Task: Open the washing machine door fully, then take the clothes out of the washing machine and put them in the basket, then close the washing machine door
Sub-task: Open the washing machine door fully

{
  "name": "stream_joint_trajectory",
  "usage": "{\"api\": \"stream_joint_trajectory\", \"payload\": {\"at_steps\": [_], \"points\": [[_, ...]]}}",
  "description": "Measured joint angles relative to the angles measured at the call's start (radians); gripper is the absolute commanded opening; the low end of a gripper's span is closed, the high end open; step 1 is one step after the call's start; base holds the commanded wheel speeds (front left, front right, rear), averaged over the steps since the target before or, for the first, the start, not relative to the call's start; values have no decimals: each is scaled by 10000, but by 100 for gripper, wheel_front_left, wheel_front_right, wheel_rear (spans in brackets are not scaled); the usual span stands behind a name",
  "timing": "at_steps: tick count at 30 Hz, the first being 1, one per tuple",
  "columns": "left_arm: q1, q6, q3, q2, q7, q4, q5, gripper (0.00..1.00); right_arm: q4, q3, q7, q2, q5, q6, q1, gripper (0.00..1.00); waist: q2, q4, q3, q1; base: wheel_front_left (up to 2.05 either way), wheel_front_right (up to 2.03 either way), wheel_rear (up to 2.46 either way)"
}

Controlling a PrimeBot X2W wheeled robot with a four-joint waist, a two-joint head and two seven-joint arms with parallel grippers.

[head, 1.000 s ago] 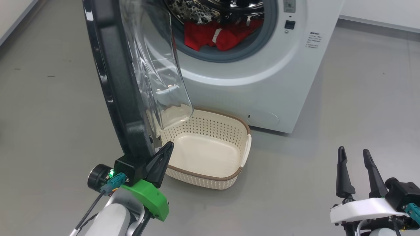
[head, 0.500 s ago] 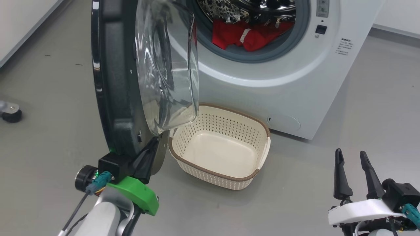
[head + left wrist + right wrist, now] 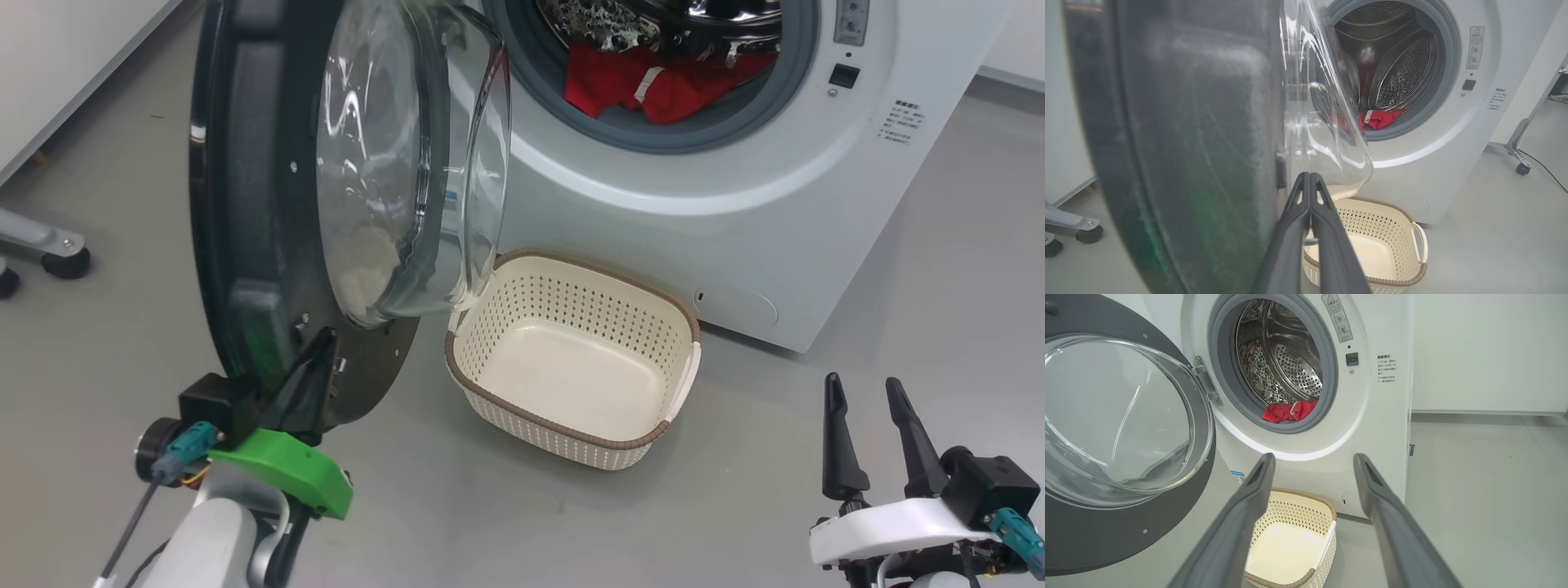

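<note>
At lower left, the left gripper (image 3: 324, 343), pinched shut and empty, rests its tips on the inner rim of the washing machine door (image 3: 245, 204), which lies to its left. The right gripper (image 3: 862, 382) gapes wide, holding nothing. Beyond sit the basket (image 3: 563, 443), then the clothes (image 3: 653, 86) inside the washing machine (image 3: 735, 204). The right wrist view shows the hinge (image 3: 1206, 381); the left wrist view has the door nearly edge-on.

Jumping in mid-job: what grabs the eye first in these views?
The big black-rimmed washing machine door stands swung open at the left, its glass bowl bulging toward the machine, with the shut left gripper at its lower edge. Red clothes lie at the drum's mouth in the washing machine, and the cream basket sits empty on the floor in front. The right gripper waits open at the lower right.
</note>
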Motion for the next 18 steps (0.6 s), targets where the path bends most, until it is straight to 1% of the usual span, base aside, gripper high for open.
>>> {"api": "stream_joint_trajectory", "payload": {"at_steps": [7,9,18], "points": [[-3,134,614,301,-100,132,-251,0,58,226,0,0,-153,15,-74,100,0,151,237,0,0,0,0],[-4,142,777,410,-138,188,-268,0,59,288,0,-2,-180,81,-161,100,0,172,316,0,0,0,0],[-6,221,1580,782,-309,263,-763,0,40,639,63,-8,-382,107,-419,100,0,129,775,0,0,0,0]]}}
